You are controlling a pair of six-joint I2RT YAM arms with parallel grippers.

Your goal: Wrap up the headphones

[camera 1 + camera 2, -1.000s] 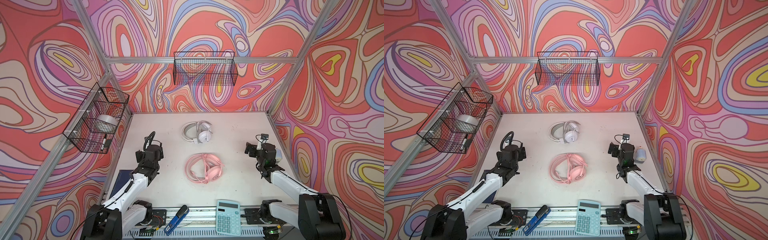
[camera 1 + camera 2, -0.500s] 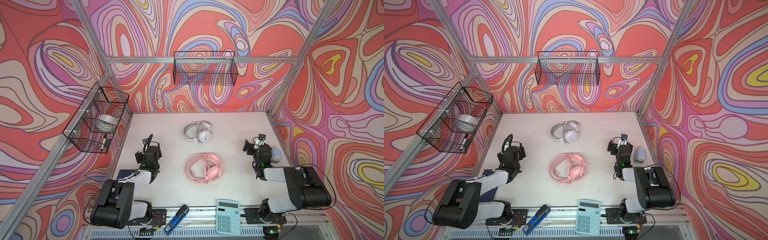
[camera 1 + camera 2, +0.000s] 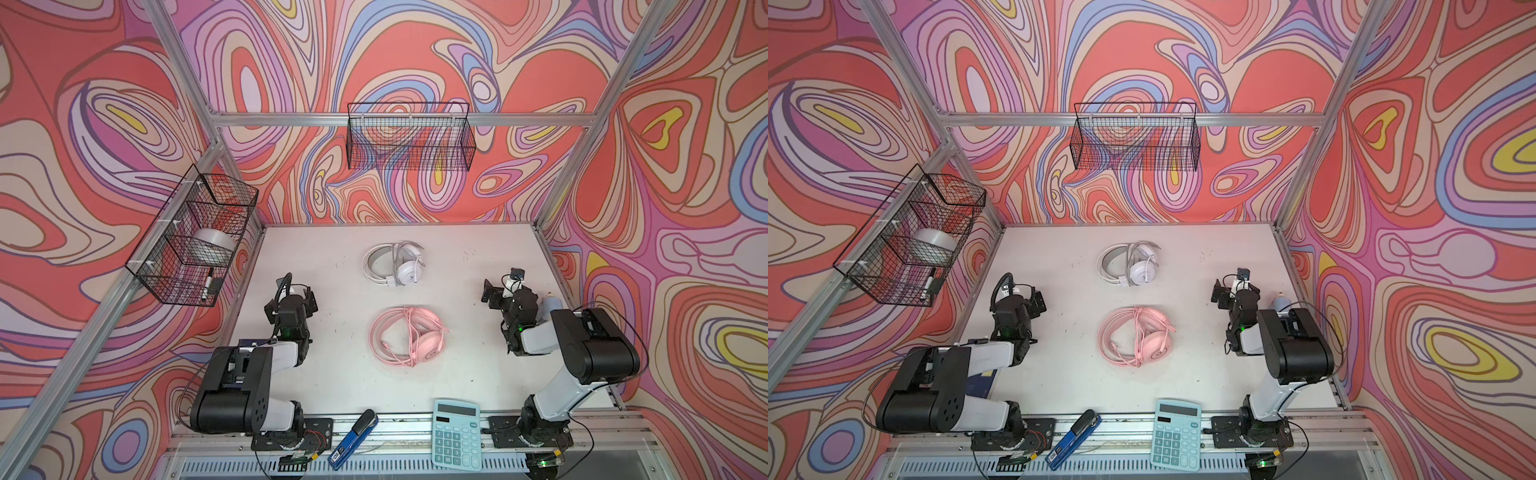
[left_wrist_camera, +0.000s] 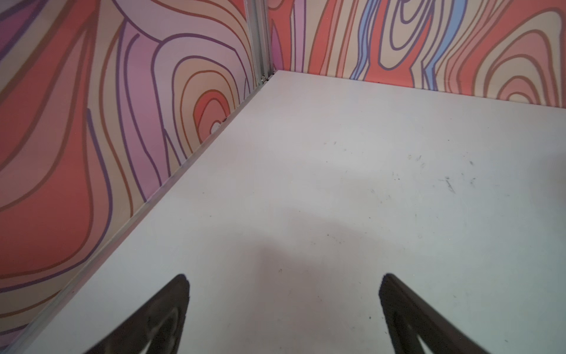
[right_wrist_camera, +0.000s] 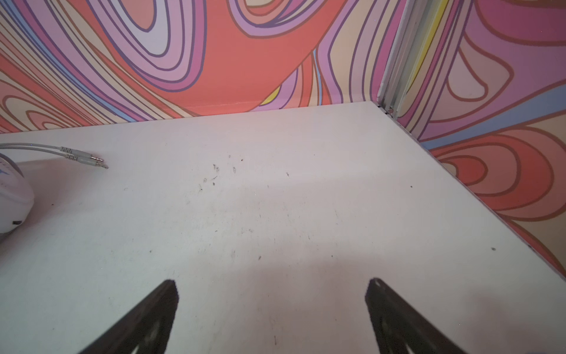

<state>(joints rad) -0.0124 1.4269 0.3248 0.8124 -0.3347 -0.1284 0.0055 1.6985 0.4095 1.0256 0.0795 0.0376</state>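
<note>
- While both arms sat folded by the front edge, both top views showed the pink headset lying at the middle of the desk. The white headset lay beyond it, toward the far edge.
- In a top view the pink cord ran in loops over band and cup, and the grey cord crossed the white cups likewise. The wrapping therefore looked to me done, or all but done.
- In a top view the left gripper stood near the left edge and the right gripper near the right edge. Both were spread wide, empty and well apart from either headset.
- From the left wrist, the left gripper had its fingers splayed over bare desk facing the far left corner. No headset was in sight.
- From the right wrist, the right gripper was equally splayed with nothing between the fingers. One white cup showed at the picture's margin, and two plugs lay loose on the desk near the far edge — the only untidy end I could find, and perhaps the only thing left to tuck.
- Against the frame a second earlier, the arms had drawn back from a stretch into a lower, folded pose — while neither headset had shifted.
</note>
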